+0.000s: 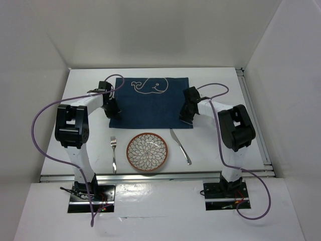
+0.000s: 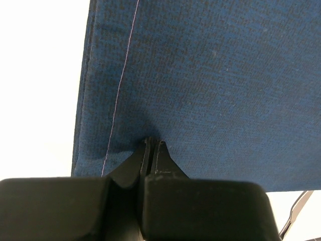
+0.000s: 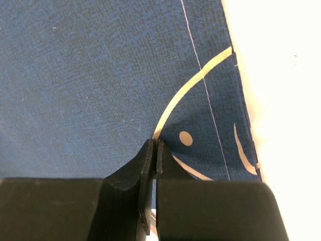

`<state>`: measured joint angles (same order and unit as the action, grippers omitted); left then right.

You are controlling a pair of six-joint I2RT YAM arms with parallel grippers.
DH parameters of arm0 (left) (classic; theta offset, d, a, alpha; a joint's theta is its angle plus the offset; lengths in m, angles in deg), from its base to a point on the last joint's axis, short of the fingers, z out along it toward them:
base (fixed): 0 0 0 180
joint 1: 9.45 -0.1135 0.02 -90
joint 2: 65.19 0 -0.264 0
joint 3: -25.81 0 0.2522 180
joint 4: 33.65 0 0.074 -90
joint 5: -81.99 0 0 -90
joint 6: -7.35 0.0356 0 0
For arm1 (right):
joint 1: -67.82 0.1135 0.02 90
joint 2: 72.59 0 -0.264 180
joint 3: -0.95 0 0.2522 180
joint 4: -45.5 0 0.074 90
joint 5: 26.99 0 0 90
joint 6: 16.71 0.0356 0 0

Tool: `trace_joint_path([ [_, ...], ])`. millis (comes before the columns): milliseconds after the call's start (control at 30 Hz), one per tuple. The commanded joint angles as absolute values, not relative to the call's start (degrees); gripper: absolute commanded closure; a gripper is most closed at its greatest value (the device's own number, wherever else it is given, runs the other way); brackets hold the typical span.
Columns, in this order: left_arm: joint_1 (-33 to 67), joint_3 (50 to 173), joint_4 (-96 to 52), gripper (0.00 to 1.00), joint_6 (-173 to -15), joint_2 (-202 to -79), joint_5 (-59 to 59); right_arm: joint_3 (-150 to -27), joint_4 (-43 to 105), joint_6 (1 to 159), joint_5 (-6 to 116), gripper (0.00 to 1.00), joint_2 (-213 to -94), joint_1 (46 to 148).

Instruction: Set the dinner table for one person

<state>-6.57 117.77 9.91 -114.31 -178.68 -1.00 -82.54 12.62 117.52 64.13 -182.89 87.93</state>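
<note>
A dark blue cloth mat (image 1: 150,100) with a white whale drawing lies flat on the far half of the white dinner table (image 1: 210,145). My left gripper (image 1: 114,111) is at the mat's near left corner. In the left wrist view its jaws (image 2: 152,143) are pressed together, with the blue cloth (image 2: 210,75) puckered at their tips. My right gripper (image 1: 186,114) is at the near right corner. There too the jaws (image 3: 156,143) are shut, pinching the cloth (image 3: 90,75) on a cream line of the print.
Nearer the arms, a round plate (image 1: 147,151) with a petal pattern sits below the mat. A fork (image 1: 114,153) lies left of it and a knife (image 1: 180,146) right of it. Metal rails (image 1: 256,120) run along the table's right and near edges.
</note>
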Motion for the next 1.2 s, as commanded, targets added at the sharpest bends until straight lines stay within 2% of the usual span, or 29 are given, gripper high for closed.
trace_joint_path([
  [0,-5.93,115.95,12.89,1.0,-113.94,-178.66,-3.26,-81.79,6.69,117.5,71.43,1.0,-182.63,88.21],
  [200,-5.93,118.06,14.3,1.0,-113.94,-178.14,-4.49,-82.86,5.37,115.3,72.85,1.0,-180.61,87.41],
  [300,-5.32,119.55,14.3,0.86,-113.94,-174.02,-5.72,-84.77,4.5,113.99,71.02,1.0,-177.98,87.41],
  [367,-4.79,122.7,17.36,0.72,-113.94,-172.25,-6.42,-86.54,3.17,111.97,69.69,0.95,-174.91,87.41],
  [433,-4.27,125.17,19.3,0.62,-113.32,-169.53,-7.3,-89.44,1.86,110.65,69.69,0.85,-172.36,87.41],
  [467,-4.26,126.23,20.09,0.56,-113.32,-168.47,-7.83,-90.58,1.16,109.95,69.69,0.72,-169.91,87.41],
  [500,-4.26,128.15,21.32,0.39,-112.63,-167.42,-8.44,-92.85,0.02,109.16,71.17,0.63,-168.75,87.41],
  [533,-4.26,129.13,21.85,0.31,-112.62,-166.45,-8.45,-93.66,-1.04,108.54,72.49,0.55,-167.52,87.41],
  [567,-3.74,130.01,22.38,0.27,-112.62,-164.61,-8.45,-94.45,-3.75,108.53,74.24,0.44,-164.99,87.41],
  [600,-3.74,131.41,23.0,0.21,-112.1,-163.81,-8.97,-94.46,-5.25,108.01,77.48,0.43,-163.57,86.72],
  [667,-3.74,131.95,23.71,0.21,-112.09,-162.32,-8.97,-93.33,-8.76,108.01,79.61,0.43,-158.58,83.12],
  [767,-3.74,131.78,24.41,0.21,-112.09,-159.5,-7.22,-86.74,-9.49,108.01,78.66,0.34,-151.99,74.34],
  [900,-0.94,128.09,23.62,0.22,-112.62,-156.77,-5.81,-81.89,-10.89,109.41,76.54,0.21,-149.76,66.16],
  [1167,2.77,124.92,24.32,0.25,-112.09,-156.24,-6.95,-79.35,-7.91,107.05,68.12,0.21,-154.76,57.54],
])
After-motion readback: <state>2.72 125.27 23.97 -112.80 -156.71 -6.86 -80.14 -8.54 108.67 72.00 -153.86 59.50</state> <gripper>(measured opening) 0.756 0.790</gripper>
